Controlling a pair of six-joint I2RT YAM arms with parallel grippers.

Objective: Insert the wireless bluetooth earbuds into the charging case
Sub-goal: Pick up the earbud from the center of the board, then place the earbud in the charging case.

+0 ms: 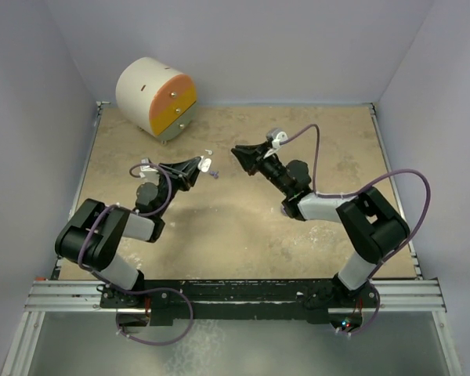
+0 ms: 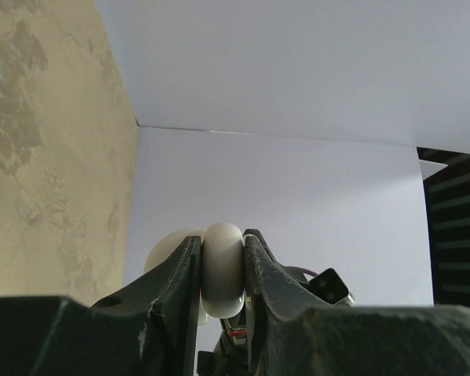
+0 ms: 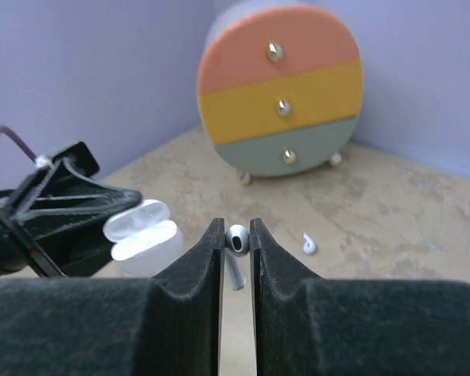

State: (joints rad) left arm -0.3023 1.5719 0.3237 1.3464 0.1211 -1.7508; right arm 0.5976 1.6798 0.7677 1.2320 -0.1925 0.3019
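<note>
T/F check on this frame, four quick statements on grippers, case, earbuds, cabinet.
1. The left gripper clamps the white rounded charging case. True.
2. The right gripper is wide open and holds nothing. False: it is nearly shut, with a small pale earbud at its tips.
3. A loose white earbud lies on the beige mottled table. True.
4. The round orange, yellow and grey-green drawer cabinet stands at the near edge by the arm bases. False: it is in the far left corner.
</note>
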